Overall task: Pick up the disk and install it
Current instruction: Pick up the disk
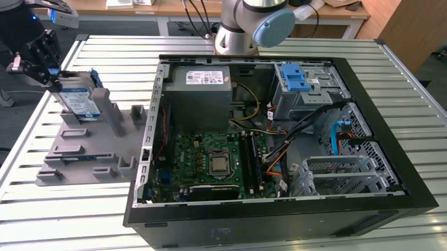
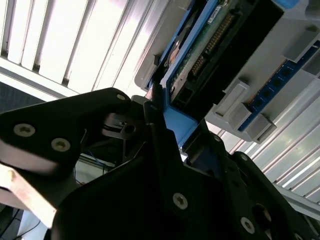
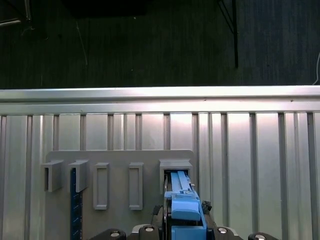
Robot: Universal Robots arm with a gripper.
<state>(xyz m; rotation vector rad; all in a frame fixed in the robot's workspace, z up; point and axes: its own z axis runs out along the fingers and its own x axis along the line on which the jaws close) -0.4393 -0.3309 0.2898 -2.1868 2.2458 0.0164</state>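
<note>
Blue-framed disk [image 1: 78, 102] in the grey holder [image 1: 84, 141], grasped by the end effector [image 1: 54, 77]; about to be released.

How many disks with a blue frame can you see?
1. The disk is at the grey holder on the exterior view's left, by the end effector. More could be hidden inside the computer case.
</note>
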